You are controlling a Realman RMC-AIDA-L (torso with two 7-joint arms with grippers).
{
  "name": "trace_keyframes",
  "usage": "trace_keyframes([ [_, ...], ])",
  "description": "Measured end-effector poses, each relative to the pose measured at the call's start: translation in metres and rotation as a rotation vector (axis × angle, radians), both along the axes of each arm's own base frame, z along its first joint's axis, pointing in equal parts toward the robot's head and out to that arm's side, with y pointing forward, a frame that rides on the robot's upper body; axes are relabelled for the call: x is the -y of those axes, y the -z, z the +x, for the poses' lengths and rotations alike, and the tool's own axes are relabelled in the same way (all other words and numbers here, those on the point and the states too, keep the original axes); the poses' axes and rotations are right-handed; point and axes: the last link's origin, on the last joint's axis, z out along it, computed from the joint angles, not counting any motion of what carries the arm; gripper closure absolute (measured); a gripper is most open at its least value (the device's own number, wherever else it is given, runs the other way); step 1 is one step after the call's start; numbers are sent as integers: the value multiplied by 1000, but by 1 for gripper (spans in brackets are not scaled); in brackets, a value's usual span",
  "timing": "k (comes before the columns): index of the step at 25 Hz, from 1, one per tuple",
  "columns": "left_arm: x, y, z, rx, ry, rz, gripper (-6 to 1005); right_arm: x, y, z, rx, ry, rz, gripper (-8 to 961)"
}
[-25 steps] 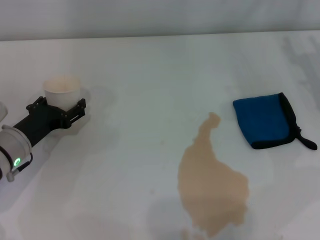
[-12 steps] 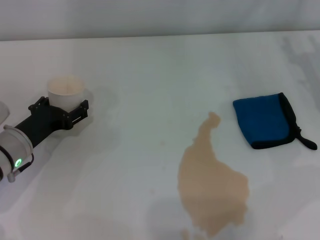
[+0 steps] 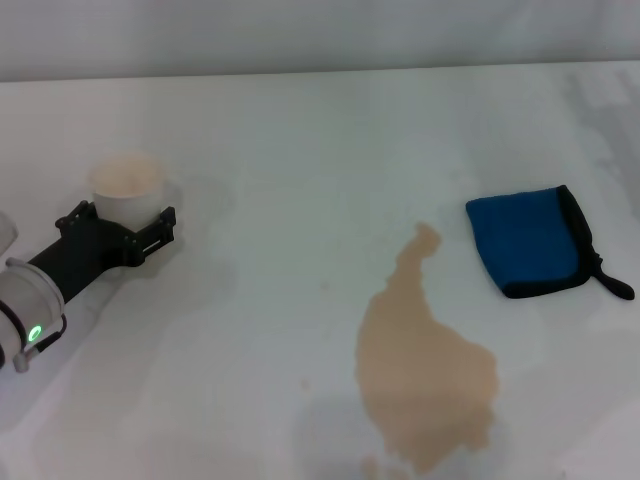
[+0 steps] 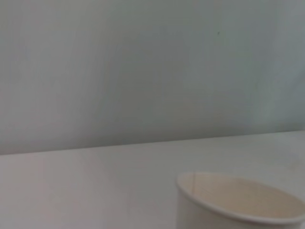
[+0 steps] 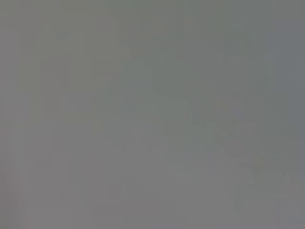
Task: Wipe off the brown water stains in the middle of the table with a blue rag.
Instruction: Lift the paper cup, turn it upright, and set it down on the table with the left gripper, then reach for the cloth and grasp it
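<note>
Here, left gripper (image 3: 122,222) around paper cup (image 3: 126,186) — blue rag (image 3: 527,240) well apart

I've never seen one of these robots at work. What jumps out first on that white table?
Probably the brown puddle, spread across the table at the near middle. Just beyond it, to the robot's right, lies a bright blue rag, apart from the spill and untouched. Far on the left, the left gripper has its black fingers on either side of a paper cup; the right arm is out of sight.
</note>
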Motion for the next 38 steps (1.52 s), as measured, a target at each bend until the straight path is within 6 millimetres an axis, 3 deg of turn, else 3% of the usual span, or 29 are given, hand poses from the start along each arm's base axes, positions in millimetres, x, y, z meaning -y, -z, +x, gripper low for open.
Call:
trace_keyframes([
  [15,20,2,-8,63,-14,-5,127,-1,0,-1,0,-4,2,87],
  [38,70,-10,-21,206,26,42,131,1,-4,4,-20,20,27,87],
])
